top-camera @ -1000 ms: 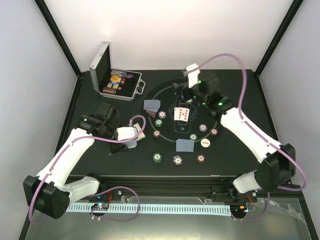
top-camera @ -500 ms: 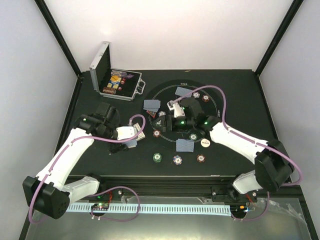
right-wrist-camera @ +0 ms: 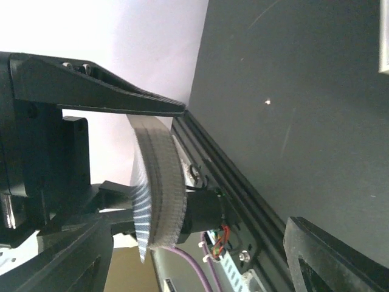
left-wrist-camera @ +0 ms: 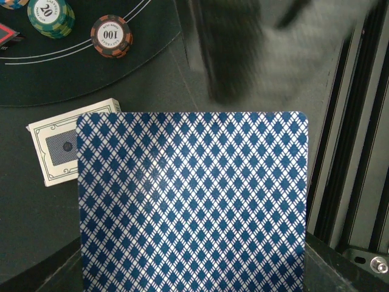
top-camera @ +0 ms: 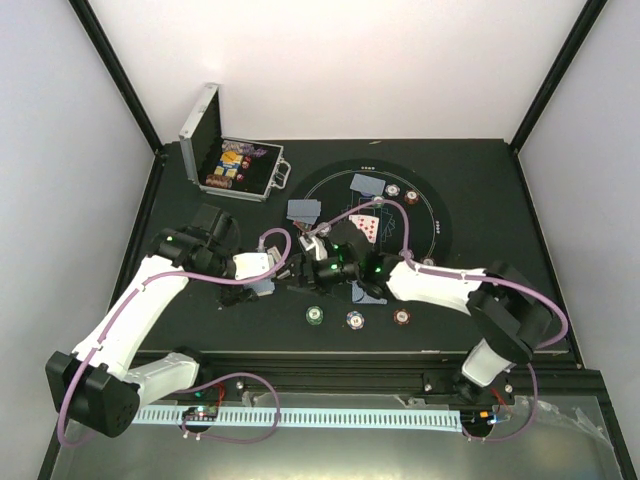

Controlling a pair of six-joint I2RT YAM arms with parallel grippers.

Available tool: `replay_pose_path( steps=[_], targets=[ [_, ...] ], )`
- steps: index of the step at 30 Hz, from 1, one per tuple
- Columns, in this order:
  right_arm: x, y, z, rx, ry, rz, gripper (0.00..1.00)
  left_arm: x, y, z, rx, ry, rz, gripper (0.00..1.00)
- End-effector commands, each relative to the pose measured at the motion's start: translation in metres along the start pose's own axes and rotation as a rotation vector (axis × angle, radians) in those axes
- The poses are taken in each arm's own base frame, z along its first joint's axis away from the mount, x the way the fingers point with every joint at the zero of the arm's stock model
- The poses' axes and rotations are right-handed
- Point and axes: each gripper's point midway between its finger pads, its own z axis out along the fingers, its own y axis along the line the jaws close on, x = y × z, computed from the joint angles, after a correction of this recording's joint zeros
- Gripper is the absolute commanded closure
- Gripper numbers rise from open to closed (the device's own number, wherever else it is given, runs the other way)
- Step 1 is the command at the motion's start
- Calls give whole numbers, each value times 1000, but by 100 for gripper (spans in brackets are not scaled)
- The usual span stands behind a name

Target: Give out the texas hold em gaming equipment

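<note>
My left gripper [top-camera: 268,274] is shut on a deck of blue diamond-backed playing cards [left-wrist-camera: 194,201], which fills the left wrist view and hides its fingers. My right gripper [top-camera: 296,268] has reached across to that deck. In the right wrist view the deck [right-wrist-camera: 159,188] shows edge-on in the left gripper's fingers, while the right gripper's own fingers stand well apart with nothing between them, so its jaws are open. Face-down cards [top-camera: 304,209] and a face-up card [top-camera: 366,226] lie on the felt. A green chip [top-camera: 316,315], a blue-white chip [top-camera: 354,319] and a red chip [top-camera: 402,317] sit near the front.
The silver case [top-camera: 235,165] stands open at the back left with chips inside. A card box [left-wrist-camera: 58,149] lies beside the deck, with a green chip [left-wrist-camera: 51,13] and a red chip [left-wrist-camera: 111,35] beyond it. The table's front rail [right-wrist-camera: 243,201] runs close under the grippers.
My right arm swung from the far side of the felt circle across to the deck in my left gripper, its jaws narrowing a little. The left arm stayed still.
</note>
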Motion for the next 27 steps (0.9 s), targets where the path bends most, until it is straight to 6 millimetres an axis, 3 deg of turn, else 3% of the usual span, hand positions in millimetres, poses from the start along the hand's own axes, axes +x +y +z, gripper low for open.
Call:
replay_pose_path(
  steps=[1, 8, 17, 24, 27],
  targets=[
    [-4, 36, 12, -111, 12, -12, 21, -13, 3, -11, -5, -42, 1, 98],
    [-4, 37, 30, -149, 40, 18, 24, -11, 3, -10, -8, -37, 6, 98],
    [0, 12, 47, -126, 89, 59, 31, -13, 2, -14, -13, -44, 14, 98],
    [-3, -13, 38, -99, 76, 100, 34, -13, 2, -13, -10, -42, 11, 98],
    [-6, -18, 30, -92, 62, 96, 40, -12, 2, -13, -12, -40, 12, 98]
  ],
)
